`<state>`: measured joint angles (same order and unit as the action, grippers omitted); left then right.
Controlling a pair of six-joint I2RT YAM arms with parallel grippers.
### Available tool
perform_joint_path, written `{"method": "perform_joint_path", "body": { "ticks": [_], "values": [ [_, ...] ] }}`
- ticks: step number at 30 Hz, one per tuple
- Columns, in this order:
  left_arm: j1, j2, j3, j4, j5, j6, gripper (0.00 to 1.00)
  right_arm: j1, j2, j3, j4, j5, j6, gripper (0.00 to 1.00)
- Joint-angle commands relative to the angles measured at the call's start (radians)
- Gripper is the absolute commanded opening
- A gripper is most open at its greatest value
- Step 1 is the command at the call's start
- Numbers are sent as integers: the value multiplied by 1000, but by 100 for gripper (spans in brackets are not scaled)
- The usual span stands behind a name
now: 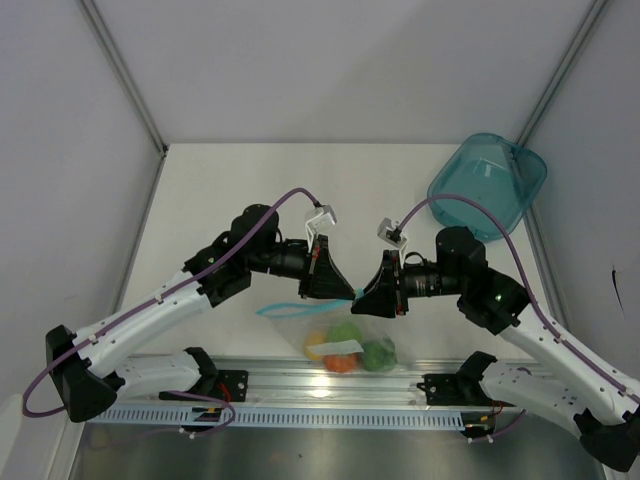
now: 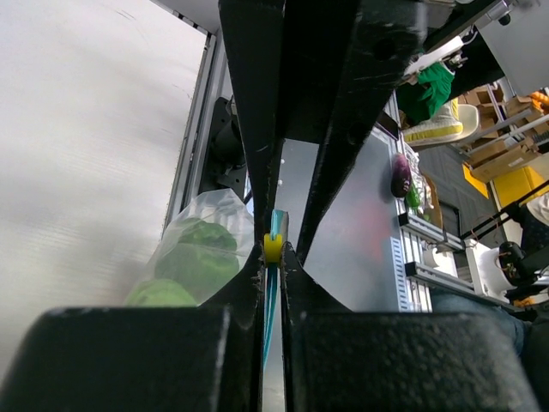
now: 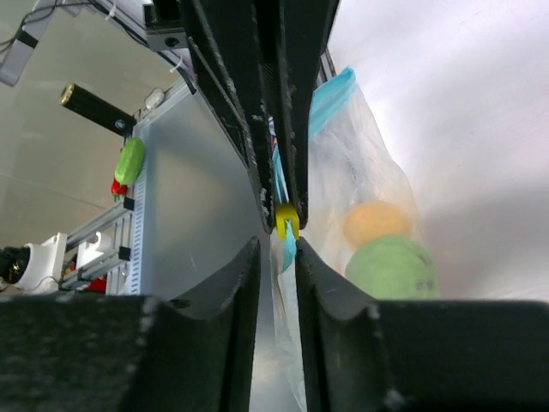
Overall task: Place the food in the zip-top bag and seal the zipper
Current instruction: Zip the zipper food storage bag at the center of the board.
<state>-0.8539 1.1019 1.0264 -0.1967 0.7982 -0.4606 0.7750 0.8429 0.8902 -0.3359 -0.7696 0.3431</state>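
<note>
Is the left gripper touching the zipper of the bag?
Touching. The left wrist view shows the left gripper shut on the zipper, with no gap.

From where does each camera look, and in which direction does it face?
Top external: above and behind the arms, looking down at the table; both arms show, meeting over the zip-top bag.
Left wrist: on the left arm, looking along the left tool, shut on the zipper.
Right wrist: on the right arm, looking along the right tool, also on the zipper.
Shared: the bag of food.
</note>
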Motion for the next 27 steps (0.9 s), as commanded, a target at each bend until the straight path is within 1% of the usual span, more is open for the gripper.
{"method": "perform_joint_path", "body": {
  "ticks": [1,3,4,6,7,8,9,13,16,19,22,27],
  "values": [
    [4,-11,9,5,30,19,1,-2,15,70,-23,-37,-53,27],
    [4,-13,6,8,32,19,0,-2,25,84,-35,-52,-62,29],
    [4,-13,9,9,30,19,1,-2,38,88,-43,-57,-64,25],
    [4,-13,9,13,32,17,1,-3,48,93,-48,-62,-61,22],
    [4,-13,9,17,32,16,1,-2,51,92,-40,-63,-56,11],
    [4,-14,8,17,33,16,1,-2,54,90,-35,-66,-52,5],
    [4,-16,8,17,33,16,0,0,53,85,-28,-66,-44,0],
    [4,-17,11,14,30,20,1,0,44,76,-9,-71,-30,0],
    [4,-16,11,-9,15,36,1,1,21,69,9,-36,-10,0],
    [4,-19,1,-36,-7,66,1,-3,-22,47,57,82,39,0],
    [4,-27,-20,-81,-37,91,1,-6,-70,39,86,166,79,0],
    [4,-48,-57,-109,-65,111,1,-23,-120,36,107,246,125,0]
  ]
}}
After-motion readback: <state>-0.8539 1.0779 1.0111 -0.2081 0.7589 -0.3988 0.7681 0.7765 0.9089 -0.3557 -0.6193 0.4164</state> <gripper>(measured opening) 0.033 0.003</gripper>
